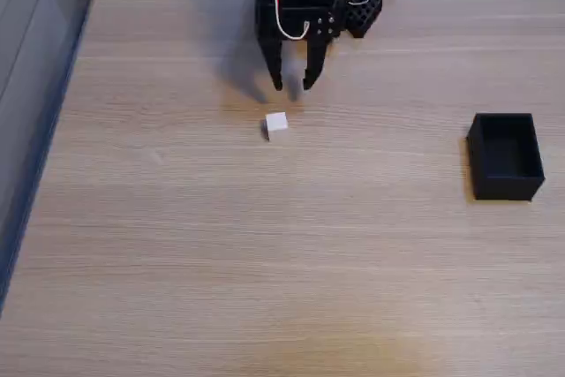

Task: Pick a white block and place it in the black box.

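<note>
Pale wood-grain table [265, 262] fills the frame. At upper centre, the gripper [293, 83] hangs released, its 2 fingers apart, just above the white block [276, 123]. Approach step, I judge: next, descend around it. The black box [505, 156] sits far right, empty.

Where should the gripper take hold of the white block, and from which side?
Grip the white block across two opposite side faces, coming straight down from above. It sits alone on the table, and the open gripper hangs close behind it.
</note>
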